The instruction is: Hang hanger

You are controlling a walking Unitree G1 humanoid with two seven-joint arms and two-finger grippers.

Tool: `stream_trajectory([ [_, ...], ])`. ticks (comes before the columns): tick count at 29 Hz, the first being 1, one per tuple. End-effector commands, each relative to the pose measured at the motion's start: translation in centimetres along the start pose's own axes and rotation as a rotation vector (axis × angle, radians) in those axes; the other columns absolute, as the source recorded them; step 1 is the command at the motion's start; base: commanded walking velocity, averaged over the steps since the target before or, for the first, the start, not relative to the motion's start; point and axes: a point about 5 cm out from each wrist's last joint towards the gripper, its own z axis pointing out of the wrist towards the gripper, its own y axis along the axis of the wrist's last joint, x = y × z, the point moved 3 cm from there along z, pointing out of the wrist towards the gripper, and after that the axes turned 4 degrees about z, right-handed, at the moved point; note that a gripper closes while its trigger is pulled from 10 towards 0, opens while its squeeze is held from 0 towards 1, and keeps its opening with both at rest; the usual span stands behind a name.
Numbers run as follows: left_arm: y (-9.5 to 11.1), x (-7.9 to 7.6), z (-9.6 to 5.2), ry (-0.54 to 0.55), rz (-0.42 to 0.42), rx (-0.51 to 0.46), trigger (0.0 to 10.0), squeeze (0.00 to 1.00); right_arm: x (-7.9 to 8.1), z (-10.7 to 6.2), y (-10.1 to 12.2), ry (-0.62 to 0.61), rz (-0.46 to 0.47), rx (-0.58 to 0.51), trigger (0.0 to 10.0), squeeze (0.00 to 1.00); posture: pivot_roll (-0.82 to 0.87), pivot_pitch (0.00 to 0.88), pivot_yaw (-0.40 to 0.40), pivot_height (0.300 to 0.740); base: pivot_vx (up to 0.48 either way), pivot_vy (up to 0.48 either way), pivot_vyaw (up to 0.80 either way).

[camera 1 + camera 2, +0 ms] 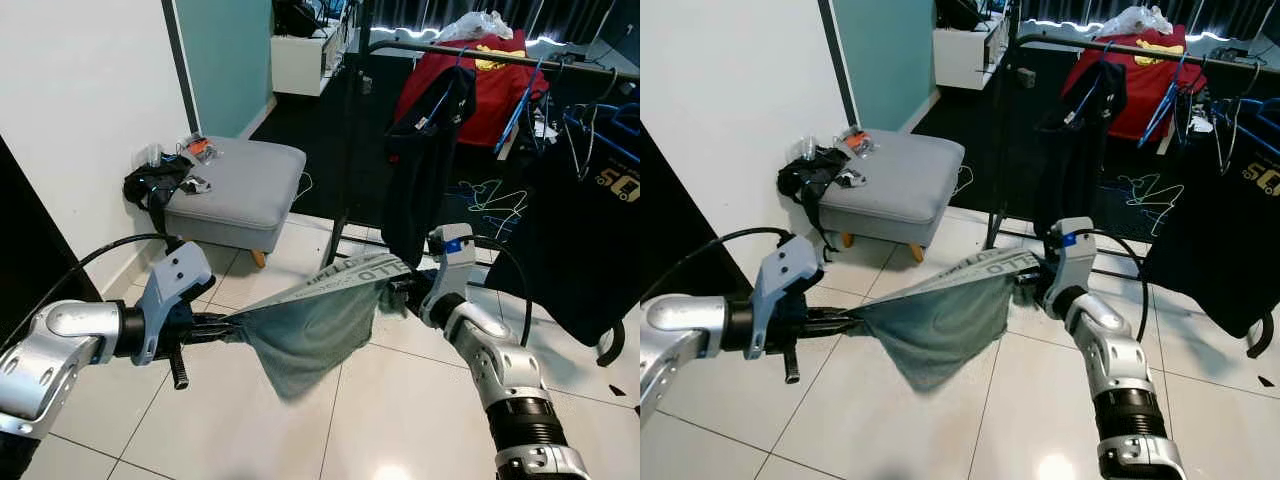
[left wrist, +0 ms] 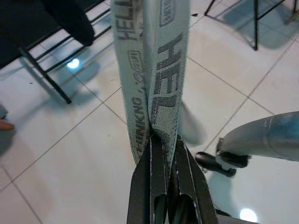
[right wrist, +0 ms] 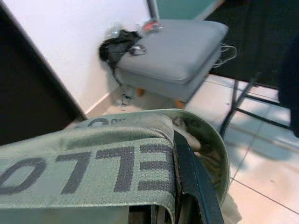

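Left eye view: grey-green lettered-waistband garment (image 1: 318,318) stretched taut, left pincer (image 1: 222,327) and right pincer (image 1: 397,287) clamped on opposite ends, black metal clothes rail (image 1: 470,53) just beyond, white tiled floor (image 1: 400,400) below.

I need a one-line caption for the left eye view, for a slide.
Both tools, left and right, hold a grey-green garment stretched by its lettered waistband before a clothes rack of hung shirts, grey ottoman behind.

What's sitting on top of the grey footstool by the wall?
On the grey footstool, small cluttered items lie at its far corner, too small to identify. A black bag lies on top at one corner and hangs over the side, hiding that edge.
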Motion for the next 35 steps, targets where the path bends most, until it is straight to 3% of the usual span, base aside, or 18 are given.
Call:
stream_trajectory([
  [1, -0.5, 0.3, -0.2, 0.029, -0.002, 0.012, 0.0, 0.00, 0.9, -0.3, 0.6, 0.109, -0.013, 0.018, 0.0, 0.00, 0.05, 0.029, -0.006, 0.740, 0.000, 0.000, 0.00],
  [2, -0.3, 0.4, -0.2, 0.031, 0.002, 0.004, 0.0, 0.00, 2.5, -0.8, 0.5, 0.260, -0.033, 0.067, 0.0, 0.00, 0.05, 0.031, -0.005, 0.740, 0.000, 0.000, 0.00],
  [3, -0.3, 0.4, -0.2, 0.031, 0.002, 0.004, 0.0, 0.00, 2.5, -0.8, 0.5, 0.260, -0.033, 0.067, 0.0, 0.00, 0.05, 0.031, -0.005, 0.740, 0.000, 0.000, 0.00],
  [5, 0.0, 0.5, 0.0, 0.023, 0.007, -0.007, 0.0, 0.00, 5.6, -2.6, 0.3, 0.559, -0.098, 0.153, 0.0, 0.00, 0.04, 0.029, -0.004, 0.740, 0.000, 0.000, 0.00],
  [6, 0.0, 0.5, 0.0, 0.023, 0.007, -0.007, 0.0, 0.00, 5.6, -2.6, 0.3, 0.559, -0.098, 0.153, 0.0, 0.00, 0.04, 0.029, -0.004, 0.740, 0.000, 0.000, 0.00],
  [7, 0.1, 0.5, 0.0, 0.018, 0.009, -0.012, 0.0, 0.00, 6.5, -3.4, 0.3, 0.666, -0.121, 0.185, 0.0, 0.00, 0.04, 0.027, -0.004, 0.740, 0.000, 0.000, 0.00],
  [8, 0.1, 0.5, 0.0, 0.018, 0.009, -0.012, 0.0, 0.00, 6.5, -3.4, 0.3, 0.666, -0.121, 0.185, 0.0, 0.00, 0.04, 0.027, -0.004, 0.740, 0.000, 0.000, 0.00],
  [9, 0.2, 0.6, 0.2, 0.016, 0.008, -0.019, 0.0, 0.00, 6.9, -4.1, 0.5, 0.741, -0.155, 0.219, 0.0, 0.00, 0.04, 0.026, -0.004, 0.740, 0.000, 0.000, 0.00],
  [15, 0.8, 0.7, 0.3, 0.003, 0.006, -0.045, 0.0, 0.00, 5.3, -3.5, 0.7, 0.687, -0.257, 0.247, 0.0, 0.00, 0.04, 0.028, -0.007, 0.740, 0.000, 0.000, 0.00],
  [20, 1.1, 1.1, -0.3, 0.004, 0.018, -0.051, 0.0, 0.00, 4.8, -4.1, 0.1, 0.670, -0.291, 0.301, 0.1, 0.00, 0.04, 0.030, -0.009, 0.740, 0.000, 0.000, 0.00],
  [21, 1.3, 1.3, -0.4, 0.003, 0.023, -0.059, 0.0, 0.00, 4.7, -4.2, -0.2, 0.666, -0.300, 0.311, 1.1, 0.00, 0.04, 0.031, -0.009, 0.740, 0.000, 0.000, 0.00],
  [22, 1.8, 1.5, -0.6, 0.002, 0.033, -0.070, 0.0, 0.00, 4.7, -4.4, -0.5, 0.666, -0.290, 0.327, 4.8, 0.00, 0.04, 0.034, -0.005, 0.740, 0.000, 0.000, 0.00],
  [23, 2.1, 1.7, -0.7, 0.002, 0.039, -0.078, 0.0, 0.00, 4.7, -4.5, -0.7, 0.666, -0.282, 0.337, 4.8, 0.00, 0.04, 0.034, -0.005, 0.740, 0.000, 0.000, 0.00],
  [24, 2.5, 2.0, -0.7, 0.003, 0.048, -0.089, 0.0, 0.00, 4.9, -4.7, -1.0, 0.684, -0.239, 0.350, 10.0, 0.19, 0.04, 0.034, -0.005, 0.740, 0.000, 0.000, 0.00],
  [25, 2.5, 2.0, -0.7, 0.003, 0.048, -0.089, 0.0, 0.00, 4.9, -4.7, -1.0, 0.684, -0.239, 0.350, 10.0, 0.19, 0.04, 0.034, -0.005, 0.740, 0.000, 0.000, 0.00],
  [26, 3.0, 2.3, -0.8, 0.004, 0.059, -0.101, 0.0, 0.00, 5.1, -4.8, -1.2, 0.687, -0.205, 0.356, 10.0, 1.00, 0.04, 0.035, -0.001, 0.740, 0.000, 0.000, 0.00],
  [30, 3.7, 2.8, -0.7, 0.009, 0.076, -0.123, 0.0, 0.00, 5.5, -5.3, -1.8, 0.722, -0.177, 0.383, 10.0, 1.00, 0.04, 0.035, 0.007, 0.740, 0.000, 0.000, 0.00],
  [35, 4.3, 2.9, -0.3, -0.009, 0.092, -0.139, 0.0, 0.00, 5.2, -6.0, -3.0, 0.721, -0.227, 0.448, 10.0, 1.00, 0.04, 0.037, 0.015, 0.740, 0.000, 0.000, 0.00],
])
